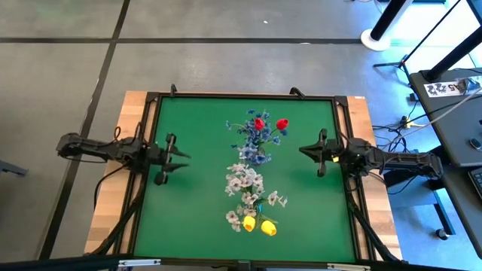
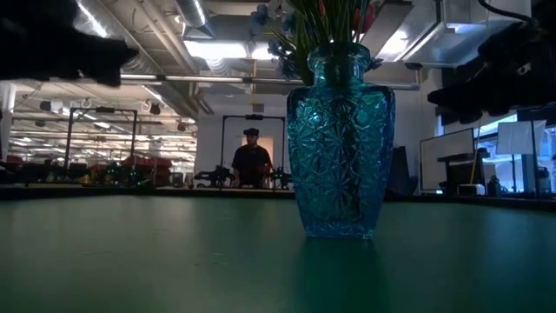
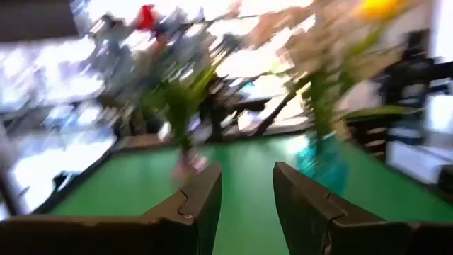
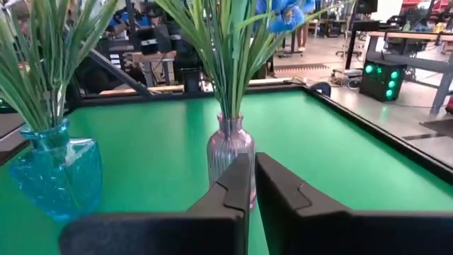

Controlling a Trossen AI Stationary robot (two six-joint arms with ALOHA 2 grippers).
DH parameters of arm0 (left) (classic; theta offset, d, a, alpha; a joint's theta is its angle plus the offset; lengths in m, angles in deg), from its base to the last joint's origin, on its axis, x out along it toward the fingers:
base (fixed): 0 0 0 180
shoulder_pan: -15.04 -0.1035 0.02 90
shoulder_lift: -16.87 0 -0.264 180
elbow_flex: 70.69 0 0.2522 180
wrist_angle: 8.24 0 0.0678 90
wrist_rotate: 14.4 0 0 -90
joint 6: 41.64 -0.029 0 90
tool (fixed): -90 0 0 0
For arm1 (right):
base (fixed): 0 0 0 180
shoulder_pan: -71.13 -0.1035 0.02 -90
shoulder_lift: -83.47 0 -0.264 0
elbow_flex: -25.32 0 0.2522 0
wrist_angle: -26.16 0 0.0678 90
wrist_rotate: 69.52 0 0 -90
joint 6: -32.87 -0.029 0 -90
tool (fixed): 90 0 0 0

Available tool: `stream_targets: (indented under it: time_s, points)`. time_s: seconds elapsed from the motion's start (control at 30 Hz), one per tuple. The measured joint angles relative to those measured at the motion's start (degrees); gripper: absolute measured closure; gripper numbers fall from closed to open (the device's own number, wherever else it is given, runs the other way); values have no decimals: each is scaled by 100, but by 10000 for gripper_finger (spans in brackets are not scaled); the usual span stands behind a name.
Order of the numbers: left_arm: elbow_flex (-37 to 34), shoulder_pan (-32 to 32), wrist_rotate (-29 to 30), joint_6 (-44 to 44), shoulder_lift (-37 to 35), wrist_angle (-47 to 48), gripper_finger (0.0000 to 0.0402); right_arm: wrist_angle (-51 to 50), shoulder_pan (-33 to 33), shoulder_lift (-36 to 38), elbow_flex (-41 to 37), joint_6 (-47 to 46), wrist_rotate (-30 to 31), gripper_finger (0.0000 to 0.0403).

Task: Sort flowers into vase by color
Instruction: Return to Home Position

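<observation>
At the counter's (image 1: 196, 218) left edge the left arm (image 1: 113, 149) is held clear of the vases, jaws released, empty. Mid-counter, red and blue flowers (image 1: 260, 132) are stood in the far vase (image 4: 230, 152), white and yellow flowers (image 1: 247, 197) in the blue vase (image 2: 339, 156). The right arm (image 1: 384, 159) is held at the right edge, jaws clenched, empty.

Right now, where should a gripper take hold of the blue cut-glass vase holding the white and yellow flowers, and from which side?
Grip the blue cut-glass vase at its narrow neck, below the flared rim, coming in level from the side: stems block the mouth from above, and the faceted body looks too wide.
</observation>
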State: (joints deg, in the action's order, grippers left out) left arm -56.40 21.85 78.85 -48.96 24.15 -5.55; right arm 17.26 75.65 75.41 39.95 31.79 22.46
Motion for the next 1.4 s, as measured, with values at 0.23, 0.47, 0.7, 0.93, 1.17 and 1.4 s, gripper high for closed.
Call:
stream_targets:
  time_s: [0.23,0.47,0.7,0.93,1.17,1.4]
  points:
    - [14,-202,-246,548,-579,1104,278,-238,0,-2,0,-11,0,379]
    - [18,-487,-255,517,-464,1110,278,-298,0,-2,-2,-10,-2,379]
    - [18,-642,-147,1064,-367,1106,278,-309,0,-2,-2,-10,-3,379]
    - [18,-642,-143,1070,-367,1104,278,-313,0,-2,-2,-9,-4,379]
    - [18,-642,-140,1074,-367,1102,278,-318,0,-2,-2,-10,-4,379]
    - [18,-642,-136,1077,-367,1099,278,-322,0,-2,-4,-9,-4,379]
